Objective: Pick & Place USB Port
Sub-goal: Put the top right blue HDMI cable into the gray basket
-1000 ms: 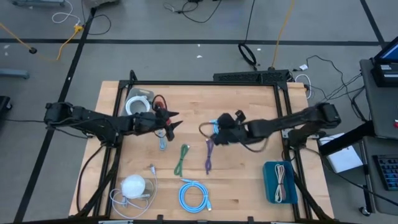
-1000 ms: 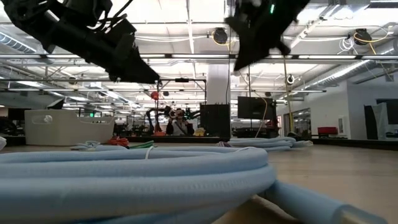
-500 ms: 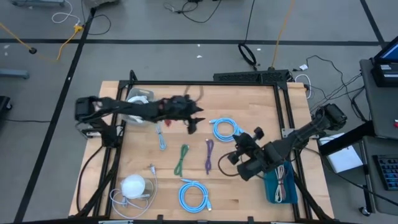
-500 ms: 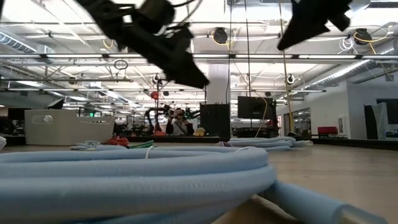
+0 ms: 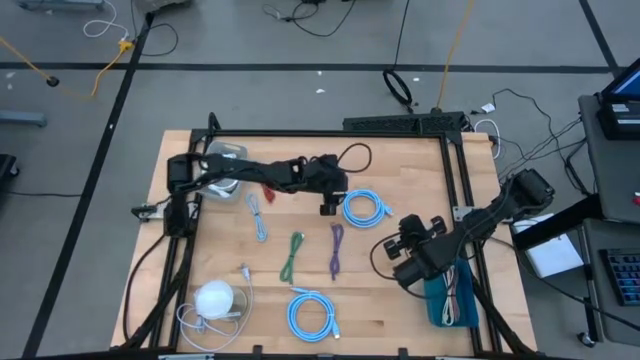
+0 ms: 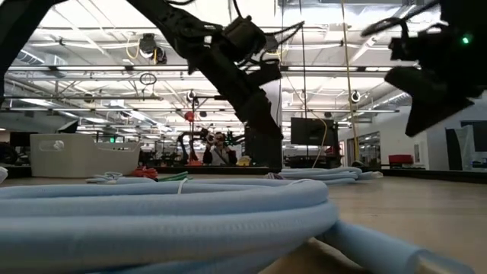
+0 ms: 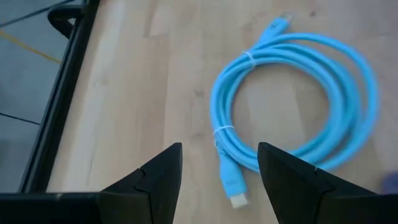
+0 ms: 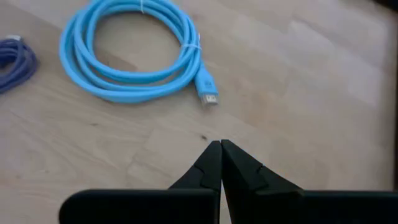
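A coiled light-blue cable (image 5: 365, 208) lies flat on the wooden table, its plug end (image 7: 233, 190) free. My left gripper (image 5: 329, 202) reaches from the table's left and hovers open just left of the coil (image 7: 292, 99), touching nothing. In the left wrist view the plug lies between its two fingers (image 7: 219, 163). My right gripper (image 5: 400, 252) hangs shut, near and right of the coil (image 8: 130, 59), above bare wood (image 8: 221, 149). In the low view both arms are above the table.
A teal bin (image 5: 432, 300) holding a pale cable stands at the near right. Green (image 5: 292, 256) and purple (image 5: 336, 250) cables lie mid-table, and a second blue coil (image 5: 312, 312) is at the near edge. A white round object (image 5: 213, 298) is near left, a white spool (image 5: 222, 166) far left.
My left gripper has swept from the table's left side toward the right, up to the blue coil. My right gripper has pulled away from the coil toward the near right edge. The coil now lies uncovered on the table.
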`<state>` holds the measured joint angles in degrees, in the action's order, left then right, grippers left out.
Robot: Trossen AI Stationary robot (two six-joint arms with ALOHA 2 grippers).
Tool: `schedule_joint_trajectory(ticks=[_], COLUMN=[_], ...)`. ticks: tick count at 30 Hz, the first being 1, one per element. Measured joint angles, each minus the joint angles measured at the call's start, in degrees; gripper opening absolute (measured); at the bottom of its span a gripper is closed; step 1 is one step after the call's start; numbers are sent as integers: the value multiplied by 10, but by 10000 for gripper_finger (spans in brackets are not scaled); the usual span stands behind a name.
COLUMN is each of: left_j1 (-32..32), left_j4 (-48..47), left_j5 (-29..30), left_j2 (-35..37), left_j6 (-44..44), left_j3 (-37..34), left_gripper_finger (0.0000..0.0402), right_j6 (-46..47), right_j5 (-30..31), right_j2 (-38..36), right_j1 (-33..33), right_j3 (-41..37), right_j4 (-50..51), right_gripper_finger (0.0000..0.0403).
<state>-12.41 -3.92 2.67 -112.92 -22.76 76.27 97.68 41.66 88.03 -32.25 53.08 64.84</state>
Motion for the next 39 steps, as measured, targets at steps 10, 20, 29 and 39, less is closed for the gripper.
schedule_joint_trajectory(ticks=[10,20,29,39], left_j1=[-22,-8,-10,4], left_j4=[-16,-121,-124,-184], left_j5=[-70,-47,-11,90], left_j2=[-90,-175,-185,-171], left_j6=[59,51,92,140], left_j3=[98,191,191,191], left_gripper_finger=[211,211,192,33], right_j6=[8,-10,-13,-33], right_j5=[2,5,6,34], right_j2=[0,0,0,0], right_j1=[-12,-15,-21,-20], right_j3=[-42,-42,-42,-42], right_j4=[-67,-80,-96,-120], right_gripper_finger=[0,0,0,0])
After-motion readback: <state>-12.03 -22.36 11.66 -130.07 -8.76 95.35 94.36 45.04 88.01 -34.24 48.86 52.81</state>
